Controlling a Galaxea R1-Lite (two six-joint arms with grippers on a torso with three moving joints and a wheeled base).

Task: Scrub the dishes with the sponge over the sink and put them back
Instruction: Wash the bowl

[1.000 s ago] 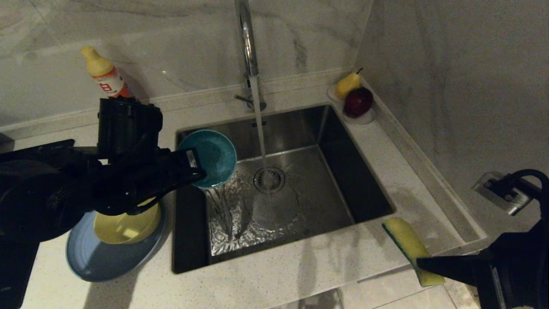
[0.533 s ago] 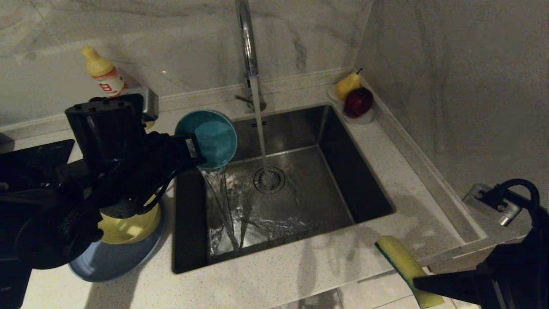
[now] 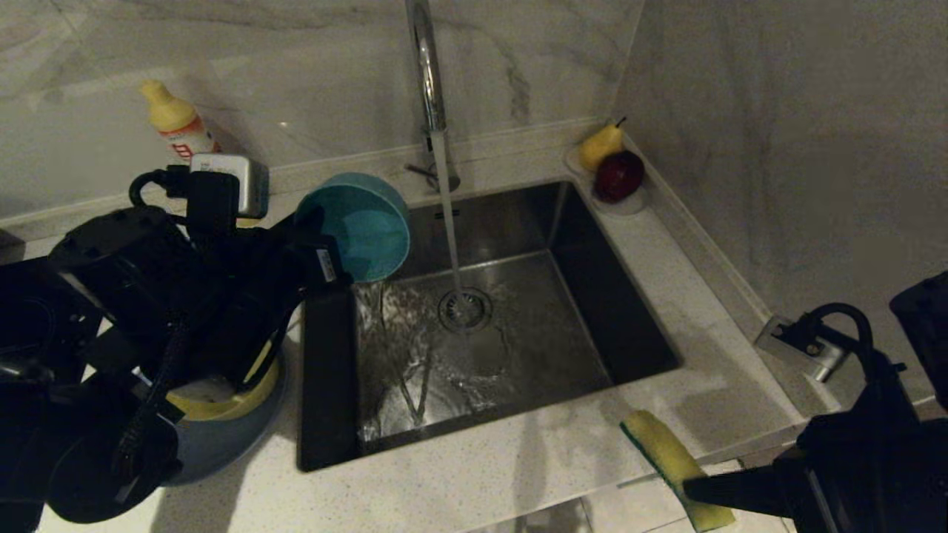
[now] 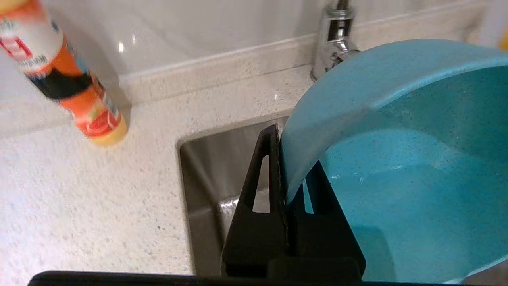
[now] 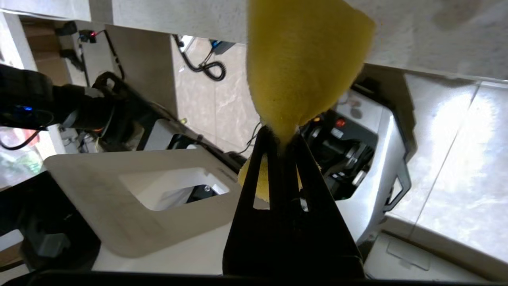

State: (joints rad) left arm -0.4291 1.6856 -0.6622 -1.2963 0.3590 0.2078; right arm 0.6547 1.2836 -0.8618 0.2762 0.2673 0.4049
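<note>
My left gripper is shut on the rim of the teal-blue bowl, one finger inside and one outside. The bowl is tipped on its side over the back left corner of the sink, and a thin trickle falls from it. Water runs from the faucet onto the drain strainer. The yellow bowl sits on the periwinkle plate, partly hidden by my left arm. At the counter's front right edge, my right gripper is shut on the sponge, pinched at its end.
A yellow-capped orange bottle stands on the counter behind my left arm, near the wall. A small dish with a pear and a red apple sits at the sink's back right corner. Walls close in at the back and right.
My left wrist rolled and lifted the teal bowl up and toward the sink's back left corner; its pour thinned to a trickle. The right gripper carried the sponge leftward along the counter's front edge.
</note>
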